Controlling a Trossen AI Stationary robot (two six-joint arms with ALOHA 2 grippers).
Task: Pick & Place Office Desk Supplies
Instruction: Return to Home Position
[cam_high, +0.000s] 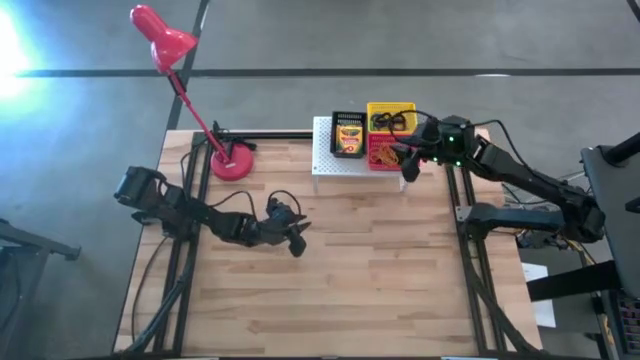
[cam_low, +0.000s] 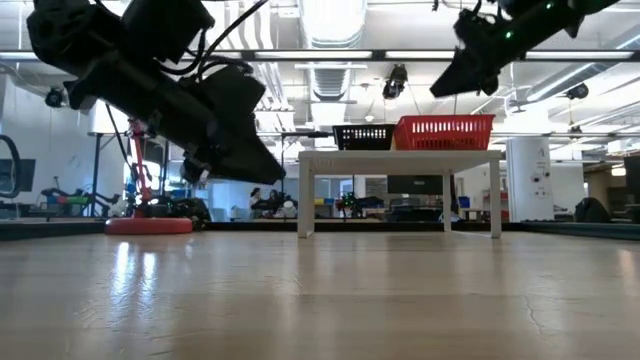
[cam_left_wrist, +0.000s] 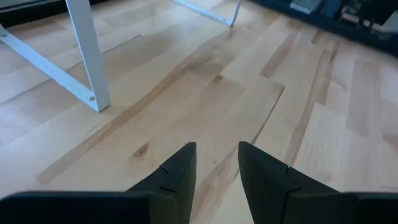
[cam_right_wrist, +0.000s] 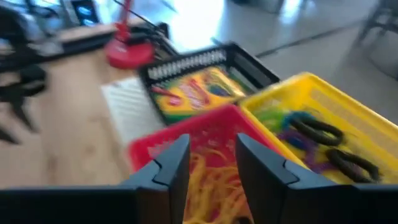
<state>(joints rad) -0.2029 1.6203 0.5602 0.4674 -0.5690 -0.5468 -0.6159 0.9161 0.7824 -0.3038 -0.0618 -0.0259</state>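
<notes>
We see three baskets crowded together on the white perforated stand at the far edge of the worktop, just right of the red desk lamp.

The black basket holds one yellow-and-green crayon box, lying flat with its printed face up.

The yellow basket, beside it on the right, holds the rings. Two black rings lie on top, with a purple ring and a green ring partly under them.

The red basket sits in front of the yellow one, and a loose tangle of yellow rubber bands lies in it. We cannot make out a small black piece among them.

The right tool hangs in the air above the right side of the red basket, clear of its rim. Its fingers stand slightly apart with nothing between them.

The left tool hovers over bare wood near the middle of the worktop, in front of the stand and well apart from the baskets. Its fingers are also a little spread and hold nothing.
</notes>
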